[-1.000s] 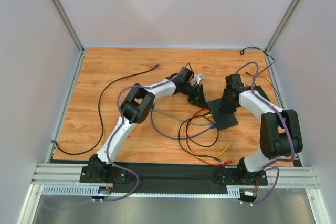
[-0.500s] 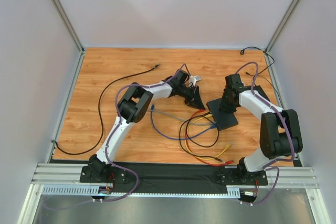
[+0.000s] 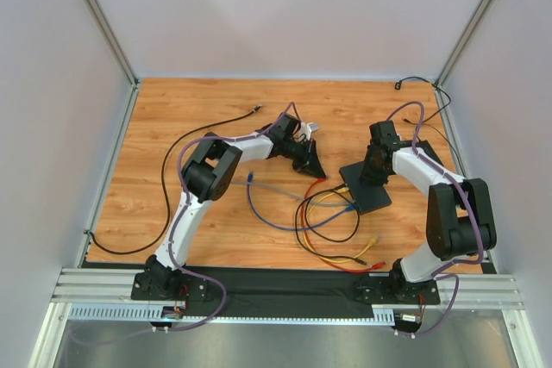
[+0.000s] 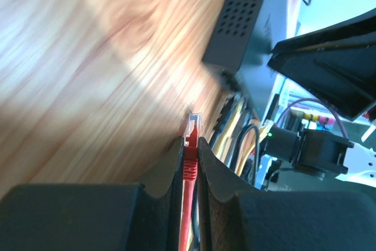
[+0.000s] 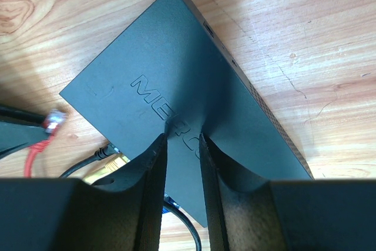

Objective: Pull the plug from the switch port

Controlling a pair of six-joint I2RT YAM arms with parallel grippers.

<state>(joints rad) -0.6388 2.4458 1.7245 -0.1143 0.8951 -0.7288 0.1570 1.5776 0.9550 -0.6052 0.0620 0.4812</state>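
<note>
Two grippers: left gripper (image 4: 189,144) pinches a red cable (image 4: 187,174) (clear plug (image 4: 191,124) free of the black switch (image 5: 176,57)). The right gripper (image 5: 182,139), jaws narrowly apart, rests on the switch's top.

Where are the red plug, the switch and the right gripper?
red plug (image 4: 190,148): left wrist view, red boot.
switch (image 5: 164,57): right wrist view, bare top face.
right gripper (image 5: 182,137): right wrist view, midway between fingertips.
</note>
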